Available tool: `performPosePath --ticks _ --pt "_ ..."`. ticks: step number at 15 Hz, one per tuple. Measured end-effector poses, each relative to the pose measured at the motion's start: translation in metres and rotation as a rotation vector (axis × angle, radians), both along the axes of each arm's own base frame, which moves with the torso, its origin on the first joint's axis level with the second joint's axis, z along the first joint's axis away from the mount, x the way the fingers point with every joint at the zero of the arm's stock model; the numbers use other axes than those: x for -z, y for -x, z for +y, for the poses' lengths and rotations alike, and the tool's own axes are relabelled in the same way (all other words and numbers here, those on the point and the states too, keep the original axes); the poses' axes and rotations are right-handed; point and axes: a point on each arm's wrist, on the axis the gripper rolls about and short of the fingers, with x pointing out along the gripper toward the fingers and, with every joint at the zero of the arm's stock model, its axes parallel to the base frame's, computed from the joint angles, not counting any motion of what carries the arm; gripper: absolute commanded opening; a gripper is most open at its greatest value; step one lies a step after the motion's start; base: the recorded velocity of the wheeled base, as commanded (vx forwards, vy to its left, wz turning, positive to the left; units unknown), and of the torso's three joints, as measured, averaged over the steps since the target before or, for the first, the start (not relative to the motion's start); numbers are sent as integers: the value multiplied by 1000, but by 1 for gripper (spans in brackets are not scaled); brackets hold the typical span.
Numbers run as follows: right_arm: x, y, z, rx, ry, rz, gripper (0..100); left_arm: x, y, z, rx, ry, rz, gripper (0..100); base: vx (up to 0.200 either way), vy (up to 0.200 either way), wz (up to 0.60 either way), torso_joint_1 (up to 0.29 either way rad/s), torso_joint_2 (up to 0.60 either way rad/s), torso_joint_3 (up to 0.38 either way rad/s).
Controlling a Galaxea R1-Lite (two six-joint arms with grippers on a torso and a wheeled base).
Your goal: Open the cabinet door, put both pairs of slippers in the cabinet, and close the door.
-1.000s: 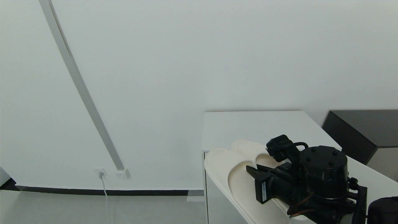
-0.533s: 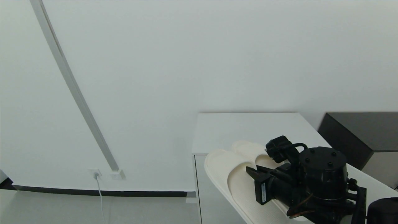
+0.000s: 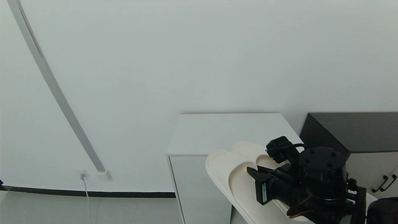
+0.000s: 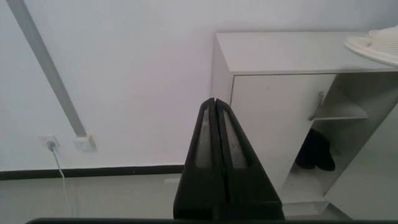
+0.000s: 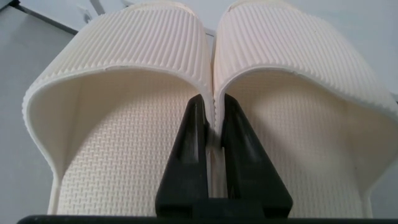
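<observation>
While the right claw [image 5: 210,106] is clenched on the touching inner rims of a pair of cream ribbed foam slippers [image 5: 143,62], one finger inside each slipper, the pair hangs in the air with its toes pointing away from the wrist. From the head camera the pair overlaps the front edge of a white rectangular cabinet [image 3: 230,133], towards the right front corner of its top. The left claw [image 4: 214,140] is clenched on nothing, fingers pressed flat together, aimed at the cabinet's white front panel [image 4: 273,124]. Beside that panel a compartment stands open, with a white shelf [image 4: 339,113] and dark footwear [image 4: 314,152] below it. A black cabinet [image 3: 354,130] stands just beside the white one's right side
</observation>
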Motion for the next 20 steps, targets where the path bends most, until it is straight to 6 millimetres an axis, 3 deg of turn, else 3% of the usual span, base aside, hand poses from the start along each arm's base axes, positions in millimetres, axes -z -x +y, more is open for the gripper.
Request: performPosePath --ticks 8,20 --pt "4 1 -5 11 15 13 0 0 0 0 0 0 0 0 0 -200 0 3 4 3" --pt "6 3 -7 8 24 17 0 0 0 0 0 0 0 0 0 0 0 0 0 0"
